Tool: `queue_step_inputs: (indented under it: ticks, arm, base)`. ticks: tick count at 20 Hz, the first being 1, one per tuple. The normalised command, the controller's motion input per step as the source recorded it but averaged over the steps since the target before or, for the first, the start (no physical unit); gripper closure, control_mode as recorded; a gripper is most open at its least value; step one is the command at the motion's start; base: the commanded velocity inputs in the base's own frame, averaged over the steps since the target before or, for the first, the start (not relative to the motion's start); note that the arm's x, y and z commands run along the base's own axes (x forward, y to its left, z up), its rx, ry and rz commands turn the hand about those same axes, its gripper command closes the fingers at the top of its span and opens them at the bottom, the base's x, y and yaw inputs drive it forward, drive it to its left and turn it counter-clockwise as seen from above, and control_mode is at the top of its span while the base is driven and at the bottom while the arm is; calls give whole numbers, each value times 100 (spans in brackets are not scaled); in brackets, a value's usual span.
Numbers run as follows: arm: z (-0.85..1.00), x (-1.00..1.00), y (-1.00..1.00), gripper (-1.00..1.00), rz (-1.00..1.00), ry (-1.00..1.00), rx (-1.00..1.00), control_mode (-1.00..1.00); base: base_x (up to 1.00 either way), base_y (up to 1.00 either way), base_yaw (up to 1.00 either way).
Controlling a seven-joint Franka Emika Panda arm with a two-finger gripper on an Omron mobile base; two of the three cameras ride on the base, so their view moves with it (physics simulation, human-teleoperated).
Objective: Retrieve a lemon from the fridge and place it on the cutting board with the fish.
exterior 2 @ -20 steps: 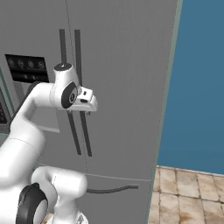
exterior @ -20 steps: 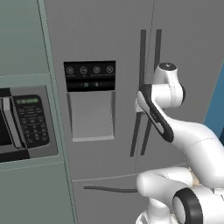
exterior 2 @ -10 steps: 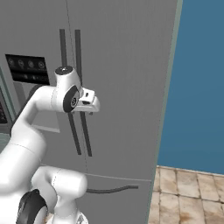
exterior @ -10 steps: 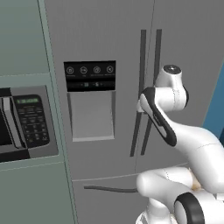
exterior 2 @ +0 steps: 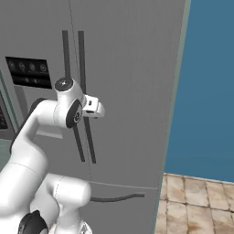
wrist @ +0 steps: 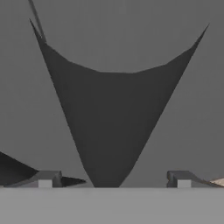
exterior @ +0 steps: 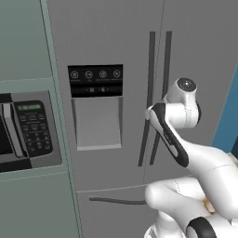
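The fridge (exterior: 116,56) is shut, and its heavy door should swing stiffly, best pulled by the rigid right-hand handle (exterior 2: 87,114) that the fingers (wrist: 113,181), spread wide, straddle.

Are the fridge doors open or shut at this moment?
Shut. Both fridge doors sit flush, handles side by side, no interior showing.

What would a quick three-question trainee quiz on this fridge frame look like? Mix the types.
1. True or false: the fridge doors are shut.
2. The gripper jaws stand: A) wide apart B) pressed together.
3. What appliance sits to the left of the fridge in the left base view?

Key: 1 true. 2 A, a fingertip on either side of a dark handle. 3 the microwave.
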Motion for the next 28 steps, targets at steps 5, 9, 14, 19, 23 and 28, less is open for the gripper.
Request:
queue_step_inputs:
  ticks: [5,9,14,19,23,28]
  arm:
    - [0,32,0,-100,2,-9,0,-100]
    - [-16,30,0,-100,7,-17,0,-100]
    - [-15,34,-2,-100,13,-18,0,-100]
    - [-2,40,0,100,12,-16,0,-100]
    - [-1,21,0,100,4,-11,0,-100]
    - [3,-5,-13,100,-1,-1,-1,-100]
  base:
    - [0,0,0]
    - [0,0,0]
    - [0,0,0]
    - [0,0,0]
    - [0,0,0]
    - [0,0,0]
